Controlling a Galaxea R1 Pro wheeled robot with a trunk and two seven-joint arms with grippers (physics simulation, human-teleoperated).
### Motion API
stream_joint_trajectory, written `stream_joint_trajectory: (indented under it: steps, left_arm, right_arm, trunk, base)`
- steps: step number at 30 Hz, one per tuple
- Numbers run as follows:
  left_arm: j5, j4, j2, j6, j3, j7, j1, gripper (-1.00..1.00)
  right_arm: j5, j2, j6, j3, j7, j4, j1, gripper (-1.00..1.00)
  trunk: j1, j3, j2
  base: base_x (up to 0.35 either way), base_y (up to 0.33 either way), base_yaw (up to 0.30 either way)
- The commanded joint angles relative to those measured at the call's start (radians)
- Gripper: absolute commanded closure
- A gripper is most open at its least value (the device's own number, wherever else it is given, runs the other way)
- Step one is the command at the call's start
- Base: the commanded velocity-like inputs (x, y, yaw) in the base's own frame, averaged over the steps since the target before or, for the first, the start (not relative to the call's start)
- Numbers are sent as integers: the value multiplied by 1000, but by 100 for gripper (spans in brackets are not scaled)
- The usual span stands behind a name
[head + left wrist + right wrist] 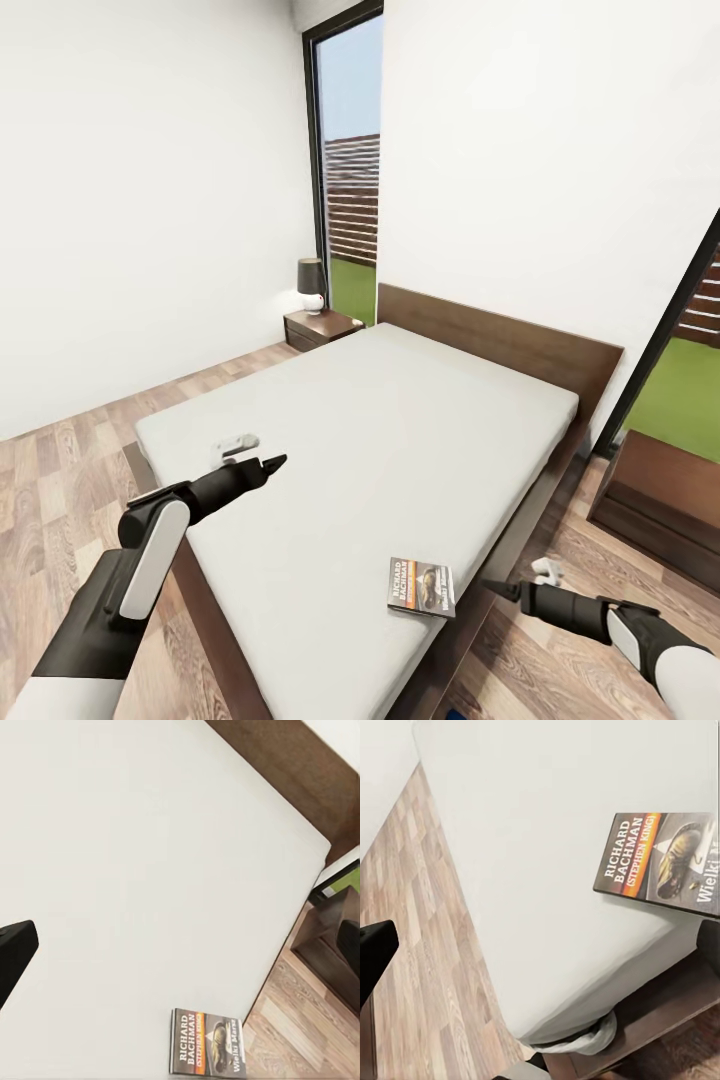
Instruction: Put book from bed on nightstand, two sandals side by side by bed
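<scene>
The book [421,587] lies flat on the bed [400,430] near its front right corner, dark cover with an orange band up; it also shows in the left wrist view [206,1052] and the right wrist view [660,859]. A nightstand [320,327] stands left of the headboard. My left gripper [277,461] hovers open over the mattress, left of the book. My right gripper [497,587] is open just right of the book, off the bed's edge. A tiny blue sliver [450,714] on the floor by the bed's corner may be a sandal; I cannot tell.
A dark-shaded lamp [311,285] stands on the nightstand. A low dark wooden cabinet [660,490] sits right of the bed by a tall window. Wood floor [60,470] runs along the bed's left side and its right side [570,660].
</scene>
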Motion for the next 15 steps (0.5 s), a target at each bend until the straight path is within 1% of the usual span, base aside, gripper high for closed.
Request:
stream_joint_trajectory:
  steps: [1,10,15]
  left_arm:
    - [0,-1,1,6,-1,0,-1,-100]
    - [0,-3,0,11,0,0,-1,-100]
    - [-1,-1,0,11,0,0,-1,-100]
  right_arm:
    - [7,0,9,-14,5,-2,0,-100]
    - [8,-2,6,-76,6,-15,2,-100]
    - [9,-2,0,-89,5,-18,3,-100]
  trunk:
    - [1,-2,-2]
    - [1,-2,-2]
    - [1,-2,-2]
  base:
    - [0,0,0]
    - [0,0,0]
    - [0,0,0]
